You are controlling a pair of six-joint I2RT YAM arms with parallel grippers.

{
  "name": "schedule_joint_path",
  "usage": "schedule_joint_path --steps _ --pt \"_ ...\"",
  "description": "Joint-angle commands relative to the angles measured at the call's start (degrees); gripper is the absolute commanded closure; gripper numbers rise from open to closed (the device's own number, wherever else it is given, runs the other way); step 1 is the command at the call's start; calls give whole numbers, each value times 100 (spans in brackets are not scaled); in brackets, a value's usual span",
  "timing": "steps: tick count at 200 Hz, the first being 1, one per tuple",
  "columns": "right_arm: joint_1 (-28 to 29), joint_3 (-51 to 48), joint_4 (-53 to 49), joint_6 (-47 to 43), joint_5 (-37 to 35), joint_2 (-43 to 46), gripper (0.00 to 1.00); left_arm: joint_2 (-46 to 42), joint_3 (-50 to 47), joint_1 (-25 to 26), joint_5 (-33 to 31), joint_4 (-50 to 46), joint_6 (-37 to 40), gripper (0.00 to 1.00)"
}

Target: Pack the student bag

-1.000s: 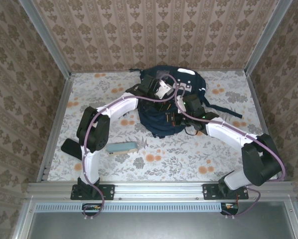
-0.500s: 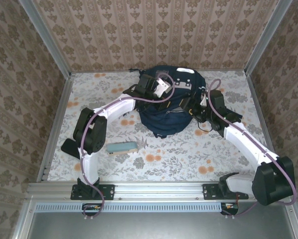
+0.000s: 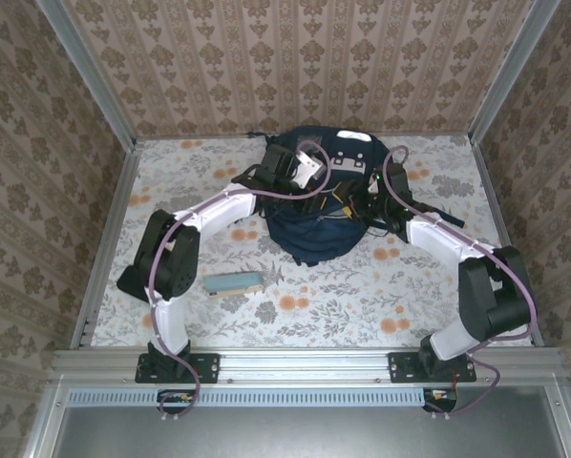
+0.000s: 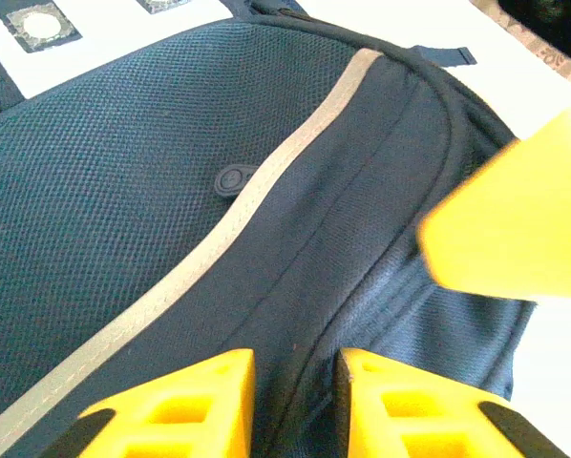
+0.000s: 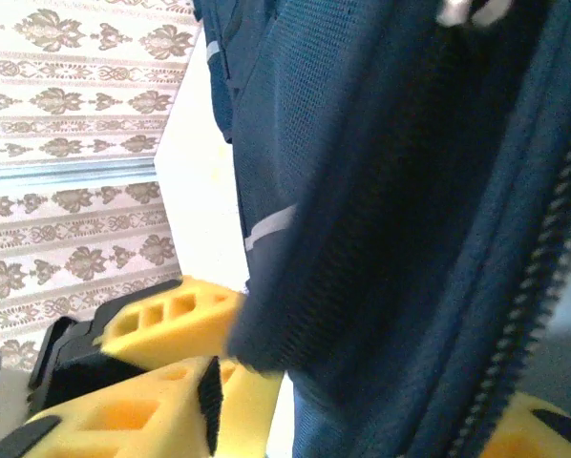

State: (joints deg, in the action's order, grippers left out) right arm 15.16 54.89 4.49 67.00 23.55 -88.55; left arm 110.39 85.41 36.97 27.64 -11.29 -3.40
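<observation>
Packing in progress: the student bag (image 3: 326, 218) — a large navy backpack with white patches near its top — is seen lying at the far middle of the flower-patterned table (image 3: 429, 296), close to the papered back wall, with a dark strap (image 3: 431, 212) trailed out to its right. Both arms are stretched over it from the near edge.

The left gripper (image 3: 303, 170) is held over the bag's upper left part. In its wrist view the two yellow fingers (image 4: 176, 405) are parted by a narrow gap just above the navy mesh fabric, and nothing is gripped between them. A pale reflective stripe (image 4: 238, 215) is run diagonally across the panel, and a small round dark stud (image 4: 230, 178) is set in the fabric next to it. A blurred yellow shape (image 4: 515, 229) is caught at the right of the same view; what it belongs to cannot be told.

The right gripper (image 3: 355, 197) is laid against the bag's right side. In the right wrist view, a thick fold of navy fabric edged with a zip (image 5: 543, 248) is seen hanging between its yellow fingers — whether that fold is clamped or merely lying in the gap cannot be told.

On the near left of the table, well apart from the bag, a flat teal case (image 3: 233, 282) can be seen, and a dark flat item (image 3: 133, 280) is partly hidden behind the left arm.
</observation>
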Motion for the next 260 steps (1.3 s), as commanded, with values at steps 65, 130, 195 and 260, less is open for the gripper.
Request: schedule_joint_path --steps 65,130,195,260 --pt "20 153 998 90 539 -87 87 -1545 -1657 -46 -246 522 -2078 45" --pt "36 224 961 129 665 -71 88 -1207 -1879 38 178 881 -2499 39" --pt "77 261 969 182 693 -71 89 -597 -1338 107 434 1010 -2411 40" --pt "75 304 878 166 607 -161 89 -773 -1627 206 719 1341 -2044 55"
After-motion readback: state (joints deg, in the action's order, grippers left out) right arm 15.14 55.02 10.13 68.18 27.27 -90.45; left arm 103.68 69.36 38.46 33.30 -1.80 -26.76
